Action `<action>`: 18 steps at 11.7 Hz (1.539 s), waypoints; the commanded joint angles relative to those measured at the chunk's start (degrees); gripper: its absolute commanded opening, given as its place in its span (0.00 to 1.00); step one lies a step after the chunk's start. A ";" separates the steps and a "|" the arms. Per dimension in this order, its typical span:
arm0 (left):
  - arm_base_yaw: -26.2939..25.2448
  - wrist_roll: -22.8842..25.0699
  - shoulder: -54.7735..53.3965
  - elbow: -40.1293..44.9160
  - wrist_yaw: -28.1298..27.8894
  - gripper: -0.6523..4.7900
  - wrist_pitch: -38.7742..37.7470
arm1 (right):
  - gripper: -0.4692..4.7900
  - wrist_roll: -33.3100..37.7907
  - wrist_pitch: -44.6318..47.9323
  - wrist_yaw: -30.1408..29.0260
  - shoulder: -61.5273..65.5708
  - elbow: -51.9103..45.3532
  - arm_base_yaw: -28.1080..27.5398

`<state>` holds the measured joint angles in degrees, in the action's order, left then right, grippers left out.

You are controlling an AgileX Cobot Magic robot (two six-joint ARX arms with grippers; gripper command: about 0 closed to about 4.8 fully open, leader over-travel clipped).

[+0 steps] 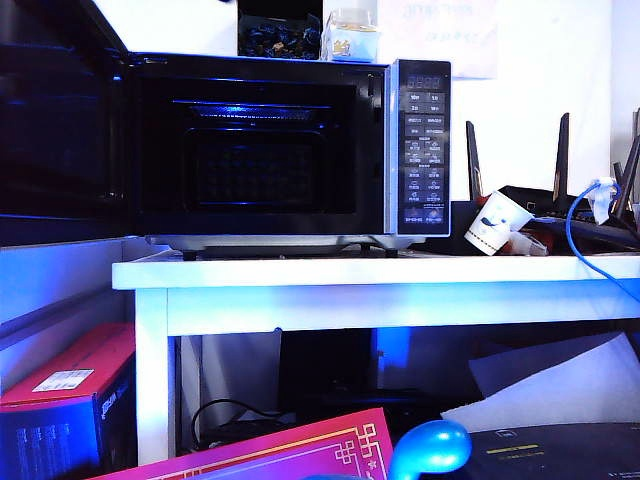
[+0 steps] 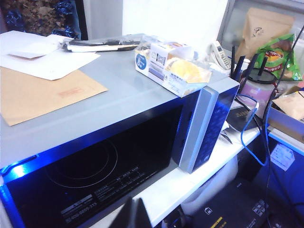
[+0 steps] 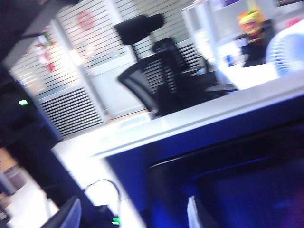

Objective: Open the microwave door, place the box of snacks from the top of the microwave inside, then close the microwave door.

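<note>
The black microwave [image 1: 290, 150] stands on the white table, its cavity lit blue. The microwave door [image 1: 55, 120] is swung wide open to the left. On the top, near the right, sits the box of snacks [image 1: 352, 38], a small clear tub. From above, the left wrist view shows the box of snacks [image 2: 175, 66] above the button panel [image 2: 204, 128] and the open cavity with its turntable [image 2: 85, 161]. My left gripper [image 2: 135, 213] is shut, empty, hovering in front of the cavity. My right gripper [image 3: 133, 213] is open with nothing between its fingers. Neither gripper shows in the exterior view.
A dark box of blue-wrapped items [image 1: 280, 38] sits beside the tub. Papers and an envelope [image 2: 42, 90] lie on the microwave top. A router, a blue cable [image 1: 580, 230] and a white cup [image 1: 495, 225] crowd the table's right. An office chair [image 3: 156, 71] shows in the blurred right wrist view.
</note>
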<state>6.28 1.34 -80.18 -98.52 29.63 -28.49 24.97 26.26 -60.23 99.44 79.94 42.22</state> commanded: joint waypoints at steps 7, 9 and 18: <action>0.07 8.13 -7.96 -0.11 7.19 0.11 -4.98 | 0.66 7.06 7.56 0.00 -1.90 0.35 -7.23; 0.07 8.85 -8.00 -0.11 8.11 0.11 -4.85 | 0.66 11.23 12.07 4.04 -1.88 0.35 -10.67; 0.07 9.35 -8.00 -0.11 8.13 0.11 -4.81 | 0.24 -18.47 9.81 46.80 -1.92 8.20 -14.29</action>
<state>6.31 10.55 -88.36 -98.50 37.36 -34.09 12.91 38.87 -19.92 97.67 87.24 27.81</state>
